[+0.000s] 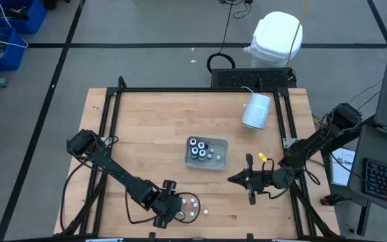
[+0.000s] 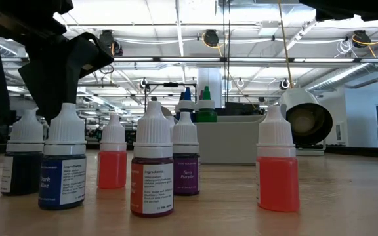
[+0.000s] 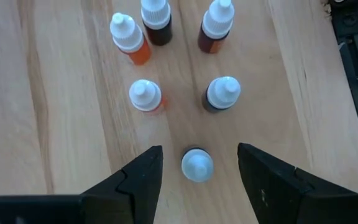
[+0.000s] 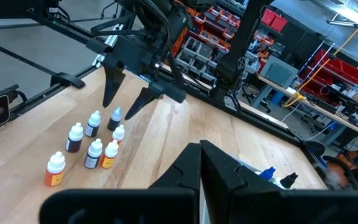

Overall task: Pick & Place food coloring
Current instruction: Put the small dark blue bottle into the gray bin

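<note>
Wooden boards make up the worktop (image 1: 146, 148), and a black frame runs round it; grey floor lies all about. On the left side the left arm reaches down to the near edge; its left end effector (image 3: 197, 171) hangs over a little bunch of food coloring bottles (image 1: 192, 204) that stand upright on the wood, close together but not touching; its two dark fingers (image 3: 138, 180) are wide apart, with one white-capped bottle (image 3: 197, 165) between them, and neither finger touches it; five more small bottles stand just past it, some orange, some dark. From table height you can see red, blue and purple ones. In the middle of the worktop sits a grey tray (image 1: 207, 153); a few dark round bottles (image 1: 199, 148) with white and blue tops stand inside it. Behind and to the right a big white cylinder (image 1: 256, 111) lies on its side. On the right side the right arm waits; the right end effector (image 1: 232, 179) hangs just right of the tray, its fingers pressed together with nothing in them.
</note>
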